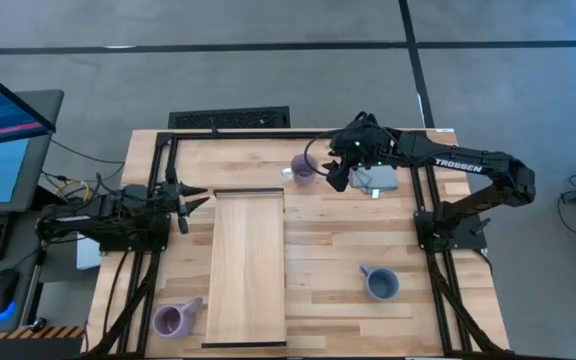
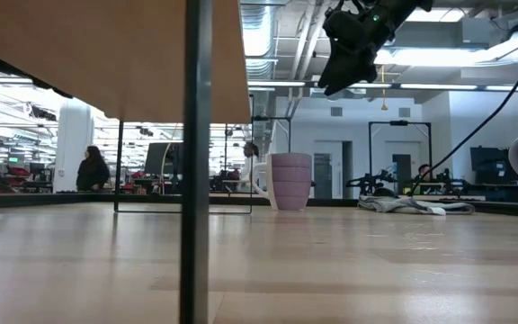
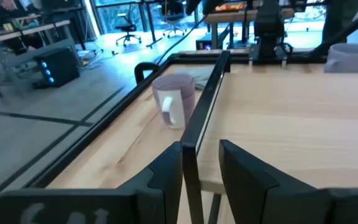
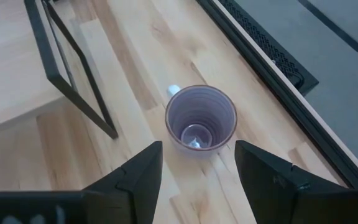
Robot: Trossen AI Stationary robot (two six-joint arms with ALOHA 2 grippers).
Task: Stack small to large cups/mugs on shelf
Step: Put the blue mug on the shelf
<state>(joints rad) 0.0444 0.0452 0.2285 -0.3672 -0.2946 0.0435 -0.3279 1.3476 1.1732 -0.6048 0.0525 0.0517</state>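
**Right claw poised over lavender mug beside the shelf**

The right claw [image 1: 334, 170] hangs fingers spread wide above a lavender mug [image 4: 201, 120] standing upright on the worktop [image 1: 328, 250], just off the shelf's [image 1: 246, 265] far right corner. A second purple mug [image 1: 174, 320] sits by the shelf's near left corner; the blue-grey mug [image 1: 380, 284] stands to the shelf's right. The left claw [image 1: 196, 199], narrowly parted, waits at the shelf's far left edge.

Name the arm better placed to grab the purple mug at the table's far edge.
Right. Its open gripper hovers directly over that purple mug; the left gripper waits beside the shelf.
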